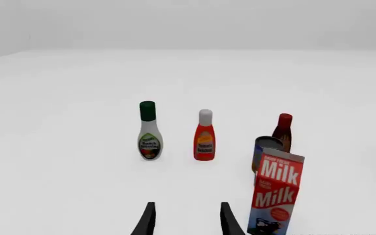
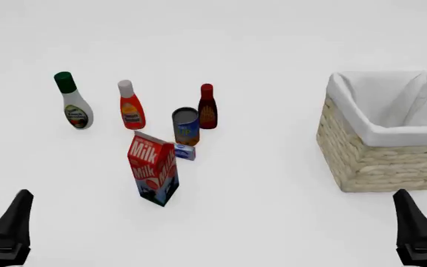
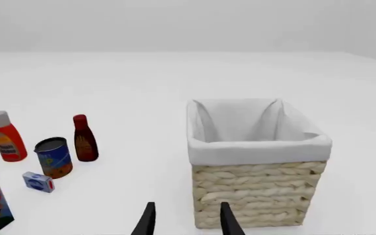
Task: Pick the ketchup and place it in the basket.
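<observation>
Your left hand (image 2: 2,225) is the closer one, open and holding nothing. The ketchup (image 2: 131,105) stands upright on the bench ahead of it and a bit to the right, between the green-capped bottle (image 2: 73,101) and the dark maroon bottle (image 2: 207,107), behind the milk carton (image 2: 154,168). The basket (image 2: 369,156) sits far right, near your open, empty right hand (image 2: 420,229).
</observation>
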`<state>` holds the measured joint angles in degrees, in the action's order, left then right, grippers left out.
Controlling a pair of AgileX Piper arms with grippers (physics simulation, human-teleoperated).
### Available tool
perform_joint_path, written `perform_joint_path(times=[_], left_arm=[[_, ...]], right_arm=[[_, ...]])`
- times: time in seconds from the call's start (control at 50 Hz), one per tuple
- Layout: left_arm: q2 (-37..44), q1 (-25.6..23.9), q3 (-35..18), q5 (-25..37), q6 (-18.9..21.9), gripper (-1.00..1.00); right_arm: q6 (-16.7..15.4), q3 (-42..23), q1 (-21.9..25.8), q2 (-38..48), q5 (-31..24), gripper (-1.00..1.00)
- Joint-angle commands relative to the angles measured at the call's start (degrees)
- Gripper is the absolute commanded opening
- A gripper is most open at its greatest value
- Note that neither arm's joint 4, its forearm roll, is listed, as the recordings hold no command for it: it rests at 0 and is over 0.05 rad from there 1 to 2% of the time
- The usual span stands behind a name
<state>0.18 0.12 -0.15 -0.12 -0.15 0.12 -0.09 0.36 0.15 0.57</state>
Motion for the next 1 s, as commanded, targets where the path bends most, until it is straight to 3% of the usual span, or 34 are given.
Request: perform_joint_path(times=[0.02, 0.12, 0.16, 0.28, 0.4, 0.48, 0.54, 0.56, 0.58, 0.8, 1.0], left_arm=[[4.5, -0.4, 0.0, -2.8, 0.0, 1.0], [13.5, 0.1, 0.0, -9.3, -0.8, 1.0], [17.2, -0.4, -0.2, -12.1, 1.1, 1.0], [25.5, -1.4, -7.5, -12.1, 1.4, 1.0], [33.0, -4.1, -17.2, -8.8, 5.0, 1.0], [40.0, -5.4, -23.0, -6.6, 0.7, 1.0], [43.2, -5.4, -24.9, -6.2, 0.1, 1.0], [44.9, -5.3, -25.8, -6.0, -1.2, 1.0], [46.0, -4.8, -26.4, -6.1, -0.7, 1.0], [55.6, -3.8, -35.4, -3.5, 1.9, 1.0], [65.7, -6.0, -45.2, 1.6, -2.9, 1.0]], right_arm=[[-0.6, 0.0, -0.6, 0.2, -0.4, 1.0], [-1.3, 0.0, 0.1, 0.8, -0.3, 1.0], [-1.5, 0.0, 0.3, 0.4, -0.5, 1.0], [-1.5, -0.1, 0.3, 0.3, -0.6, 1.0], [-1.5, 0.0, 0.3, 1.0, -0.3, 1.0], [-1.6, 0.0, 0.2, 1.5, -0.1, 1.0], [-1.6, 0.0, 0.1, 3.0, 1.0, 1.0], [-3.6, 0.1, -1.2, 8.5, 4.3, 1.0], [-2.3, 0.1, 0.0, 6.0, 3.2, 1.0], [-2.4, 0.1, -0.2, 4.9, 2.2, 1.0], [-2.3, 0.1, -0.1, 5.6, 2.8, 1.0]])
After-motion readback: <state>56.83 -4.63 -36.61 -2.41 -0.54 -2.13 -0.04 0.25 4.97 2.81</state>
